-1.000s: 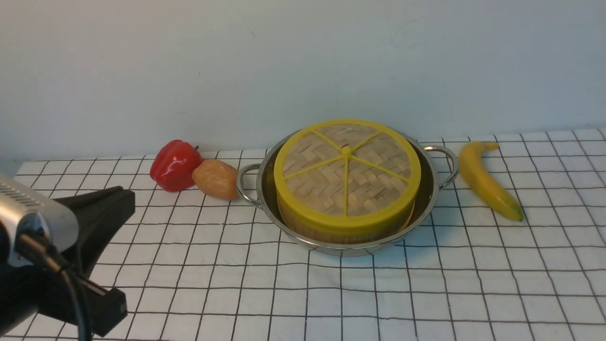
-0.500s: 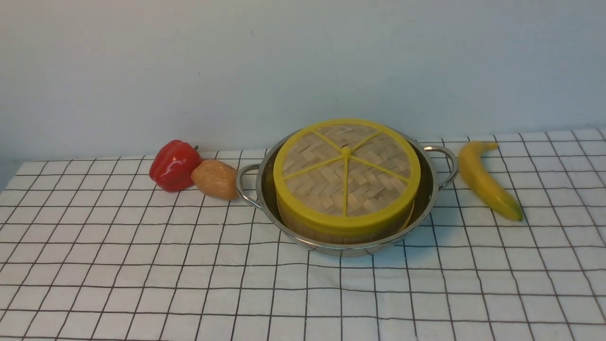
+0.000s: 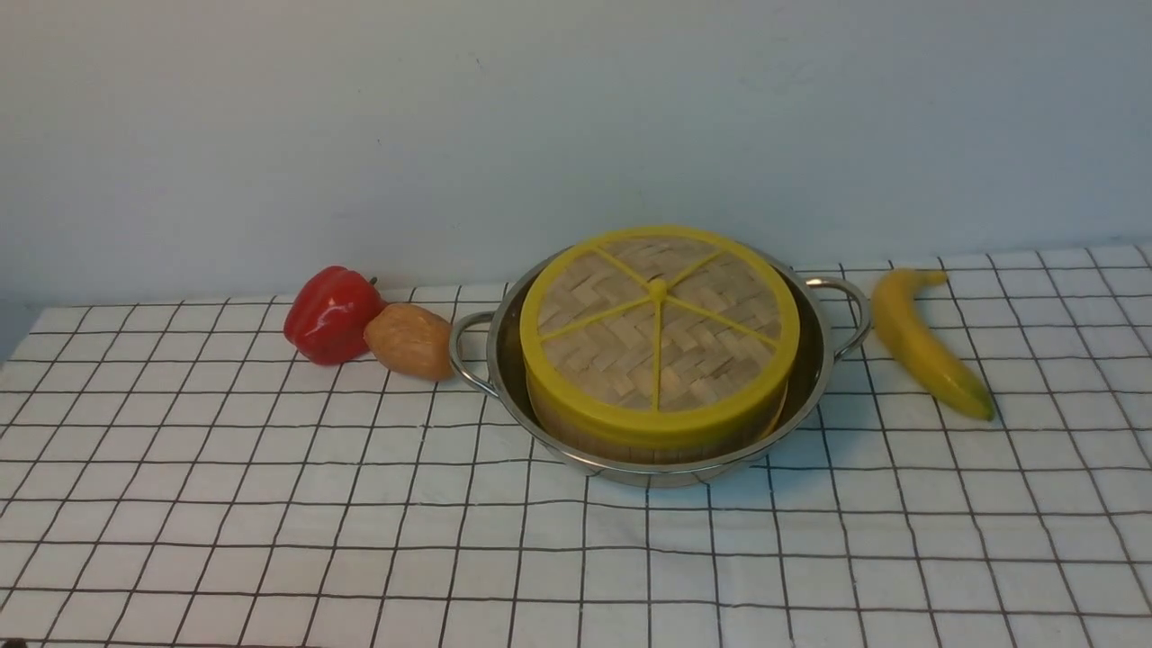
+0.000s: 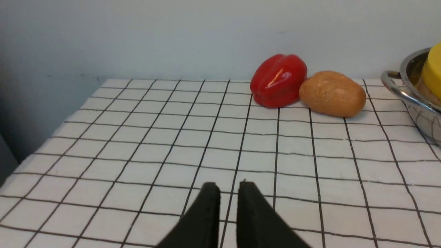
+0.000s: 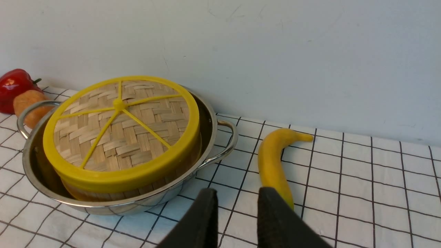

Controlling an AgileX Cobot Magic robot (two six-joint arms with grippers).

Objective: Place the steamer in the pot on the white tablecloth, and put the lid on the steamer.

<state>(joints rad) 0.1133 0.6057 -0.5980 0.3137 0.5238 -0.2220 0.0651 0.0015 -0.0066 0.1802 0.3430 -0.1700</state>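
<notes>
The steel pot (image 3: pixel 814 360) stands on the white tablecloth (image 3: pixel 360 522) with the steamer (image 3: pixel 630 445) inside it. On top of the steamer lies the lid (image 3: pixel 660 328), flat and woven, so only the steamer's bamboo wall shows. Neither arm appears in the front view. In the left wrist view my left gripper (image 4: pixel 228 187) hovers over bare cloth, slightly open and empty, well away from the pot (image 4: pixel 413 103). My right gripper (image 5: pixel 237 193) is open and empty, a little way back from the pot (image 5: pixel 206 117) and lid (image 5: pixel 120 137).
A red pepper (image 3: pixel 331 313) and a brown potato (image 3: pixel 409 340) sit just left of the pot. A banana (image 3: pixel 922 346) lies to its right, close to my right gripper's fingertip (image 5: pixel 272 199). A wall stands close behind, and the cloth ends at the left edge.
One second ago my left arm filled the lower left of the front view; it has since pulled back out of that view. Pot, steamer and lid have not moved.
</notes>
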